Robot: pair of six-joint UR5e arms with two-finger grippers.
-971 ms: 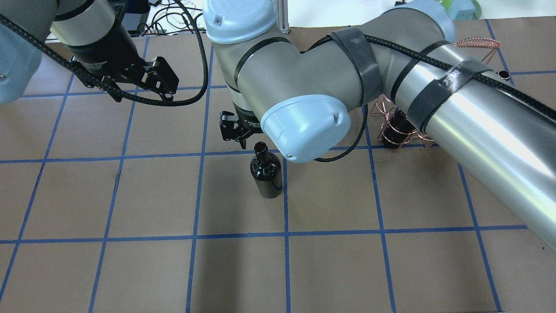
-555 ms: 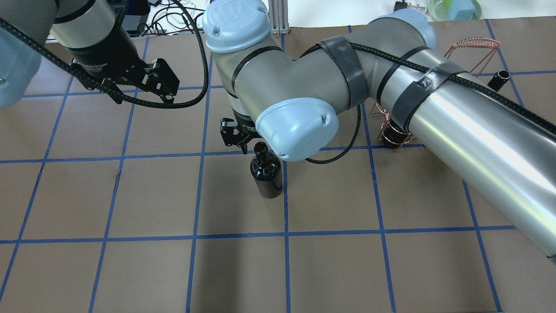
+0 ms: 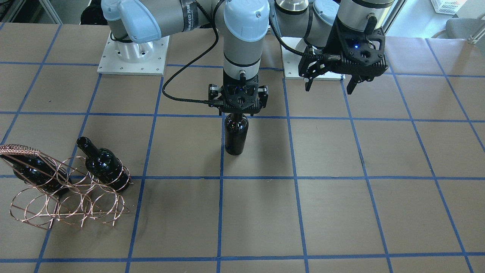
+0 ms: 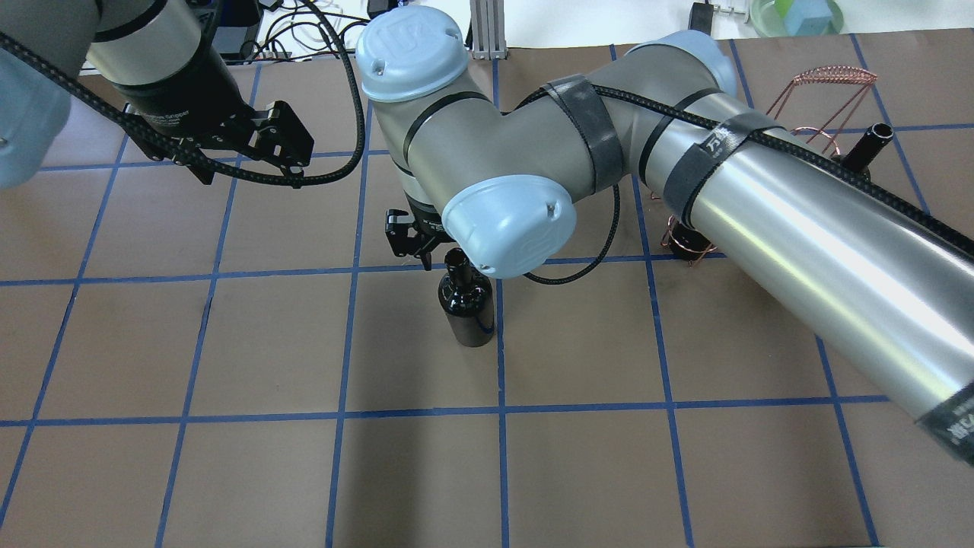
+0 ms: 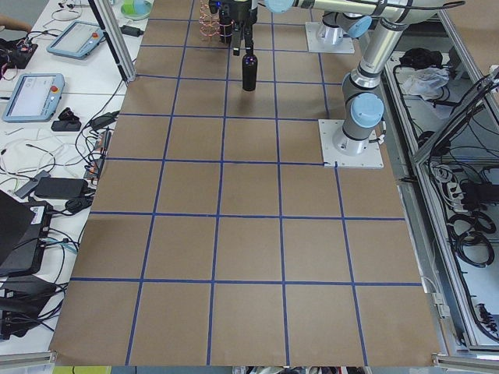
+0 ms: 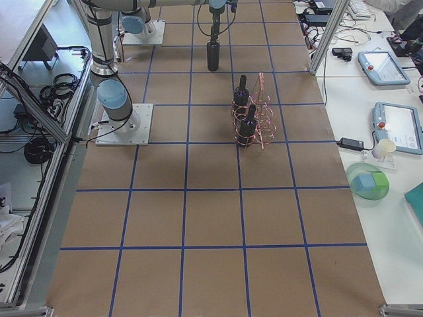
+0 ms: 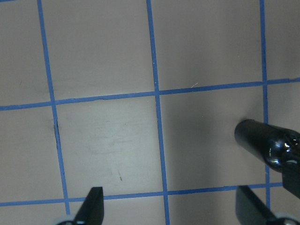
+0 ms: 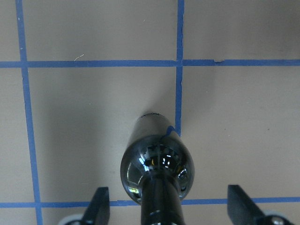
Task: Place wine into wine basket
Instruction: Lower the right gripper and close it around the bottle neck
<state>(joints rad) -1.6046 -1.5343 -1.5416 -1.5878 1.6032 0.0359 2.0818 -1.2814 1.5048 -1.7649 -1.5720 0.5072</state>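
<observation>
A glossy near-black wine bottle [image 4: 466, 304] stands upright mid-table, also in the front view [image 3: 235, 132] and the right wrist view [image 8: 157, 164]. My right gripper [image 3: 238, 110] is right over it, open, with its fingers [image 8: 98, 208] wide apart on either side of the neck and not touching it. The copper wire wine basket [image 3: 64, 197] stands on my right side and holds two alike bottles [image 3: 102, 163], [image 3: 34, 170]. My left gripper [image 4: 281, 148] is open and empty, raised above the table on my left, away from the bottle.
The table is brown paper with a blue tape grid [image 4: 502, 411]. The right arm's forearm [image 4: 799, 221] hides most of the basket in the overhead view; only its handle [image 4: 825, 76] and part of its lower wire rings show. A side table with tablets and cables runs along the table edge opposite the arms.
My right arm has swung in, bringing its wrist closer over the standing bottle's neck. The bottle and the left arm have not moved.
</observation>
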